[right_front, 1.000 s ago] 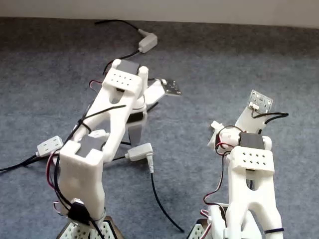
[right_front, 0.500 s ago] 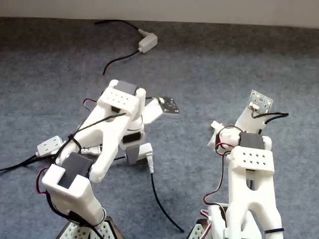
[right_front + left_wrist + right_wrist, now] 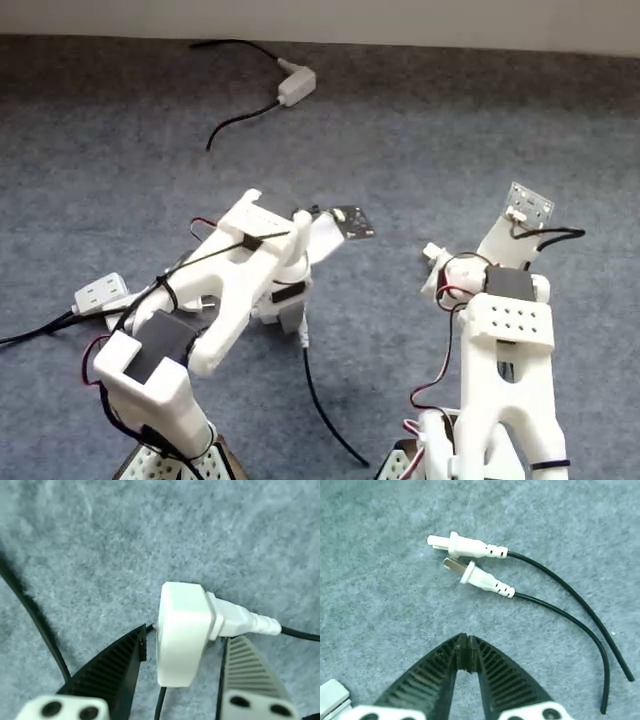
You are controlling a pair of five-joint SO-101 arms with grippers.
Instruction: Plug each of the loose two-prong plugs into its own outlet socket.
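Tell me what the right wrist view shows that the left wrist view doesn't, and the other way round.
Right wrist view: a loose white plug and a second plug lie side by side, prongs pointing the same way, ahead of the shut right gripper. Left wrist view: a white outlet block with its cord sits between the fingers of the open left gripper. Both: grey carpet and black cords.

Two loose plugs lie beyond the closed jaws of the right gripper [image 3: 468, 641]: a farther plug [image 3: 470, 546] and a nearer plug [image 3: 482, 578]. Four white outlet sockets: first socket [image 3: 182, 630] between the spread jaws of the left gripper [image 3: 189, 640], second socket [image 3: 296, 86] and third socket [image 3: 100, 292] well away from either, fourth socket close to the right gripper.
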